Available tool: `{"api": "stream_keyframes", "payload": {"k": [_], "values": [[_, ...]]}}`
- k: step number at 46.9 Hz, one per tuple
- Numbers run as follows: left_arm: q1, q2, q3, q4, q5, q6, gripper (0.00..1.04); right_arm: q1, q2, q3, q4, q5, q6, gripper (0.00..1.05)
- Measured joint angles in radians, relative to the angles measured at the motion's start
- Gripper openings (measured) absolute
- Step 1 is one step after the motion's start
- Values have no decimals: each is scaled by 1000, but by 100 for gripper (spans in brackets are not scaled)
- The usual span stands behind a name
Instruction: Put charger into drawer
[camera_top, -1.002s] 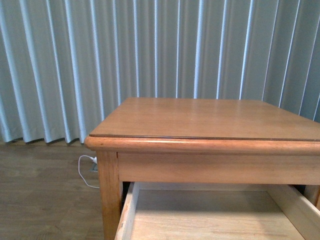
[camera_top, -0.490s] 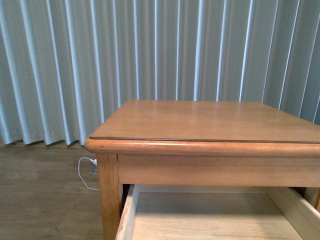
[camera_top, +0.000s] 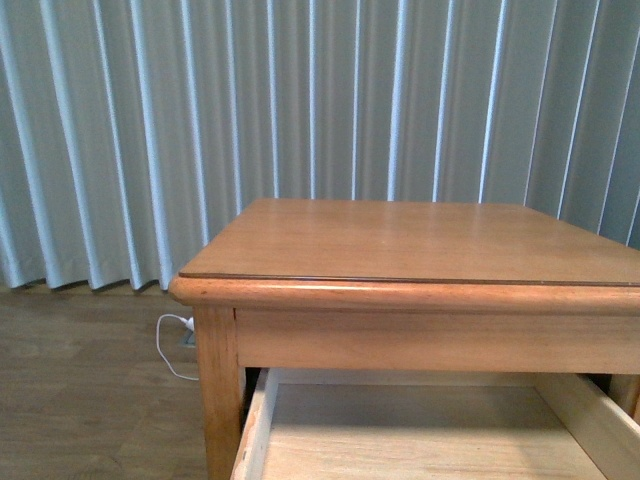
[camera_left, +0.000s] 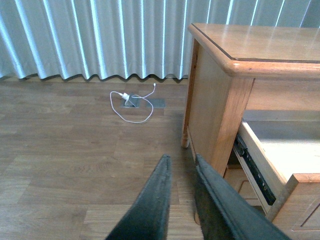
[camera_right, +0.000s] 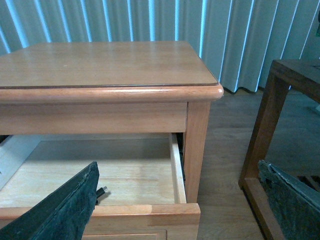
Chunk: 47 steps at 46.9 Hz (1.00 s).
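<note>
The drawer (camera_top: 420, 430) of the honey-coloured wooden table (camera_top: 420, 240) is pulled out, showing its pale bare-wood floor (camera_right: 125, 167). A small dark plug tip (camera_right: 102, 191) lies on that floor and pokes out from behind one finger of my right gripper. The rest of the charger is hidden. My right gripper (camera_right: 177, 175) hangs wide open over the drawer's front corner, holding nothing. My left gripper (camera_left: 181, 162) is shut and empty, low over the floor beside the table's left front leg (camera_left: 227, 125). The drawer's side rail (camera_left: 255, 167) is in the left wrist view.
A thin white cable (camera_left: 132, 107) loops on the wooden floor by a floor plate, left of the table, also in the front view as the white cable (camera_top: 170, 340). Pleated curtains (camera_top: 200, 120) hang behind. Dark wooden furniture (camera_right: 280, 100) stands right of the table.
The table sits very slightly lower in the front view than a second ago. Nothing else there has moved, and neither arm shows in that view.
</note>
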Motion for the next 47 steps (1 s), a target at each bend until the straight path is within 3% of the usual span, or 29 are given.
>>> {"api": "stream_keyframes", "payload": {"k": [2, 5, 15, 20, 37, 47], "values": [[0, 0, 0, 0, 0, 0, 30, -4, 0, 0, 3, -21, 6, 96], [0, 0, 0, 0, 0, 0, 44, -20, 10, 5, -26, -148, 40, 96], [0, 0, 0, 0, 0, 0, 84, -2, 220, 122, -323, -176, 72, 96], [0, 0, 0, 0, 0, 0, 100, 17, 356, 160, -377, -201, 75, 96], [0, 0, 0, 0, 0, 0, 99, 180, 753, 258, -317, -129, 93, 96], [0, 0, 0, 0, 0, 0, 99, 318, 941, 343, -251, -78, 200, 96]]}}
